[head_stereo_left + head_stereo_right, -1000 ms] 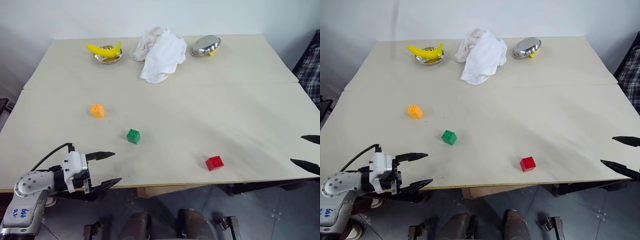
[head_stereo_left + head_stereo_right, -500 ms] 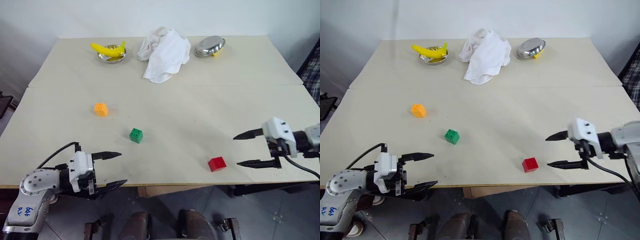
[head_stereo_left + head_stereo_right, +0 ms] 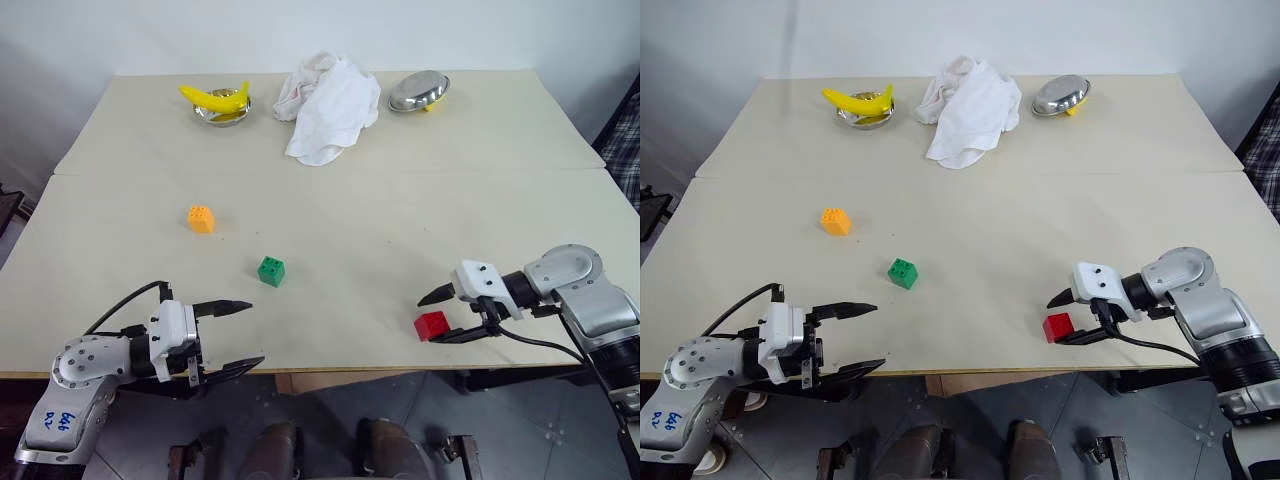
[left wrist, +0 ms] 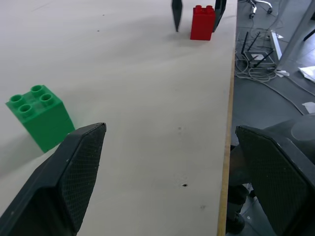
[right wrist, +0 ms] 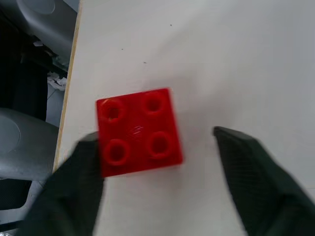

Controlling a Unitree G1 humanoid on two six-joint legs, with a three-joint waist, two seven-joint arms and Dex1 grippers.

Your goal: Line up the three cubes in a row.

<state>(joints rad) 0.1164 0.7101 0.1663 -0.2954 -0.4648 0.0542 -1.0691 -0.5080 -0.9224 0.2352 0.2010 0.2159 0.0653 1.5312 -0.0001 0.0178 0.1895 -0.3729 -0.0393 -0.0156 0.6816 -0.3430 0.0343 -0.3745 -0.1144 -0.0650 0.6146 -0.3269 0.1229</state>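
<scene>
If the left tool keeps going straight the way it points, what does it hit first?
Probably nothing soon. The left tool points across bare table toward the red cube far ahead, where the right tool straddles it. The green cube sits just off that line, though depth is hard to judge.

Place: a lab or test room set up for robot trials, not a home.
Table: a plain pale table (image 3: 400,200) made of two boards pushed together against a bare white wall (image 3: 300,30).
Floor: grey tiles (image 3: 1140,400), with loose cables (image 4: 253,54) lying on them beside the table.
Props: a banana (image 3: 212,98) on a steel dish, a second steel bowl (image 3: 416,91), a crumpled white cloth (image 3: 325,105).
</scene>
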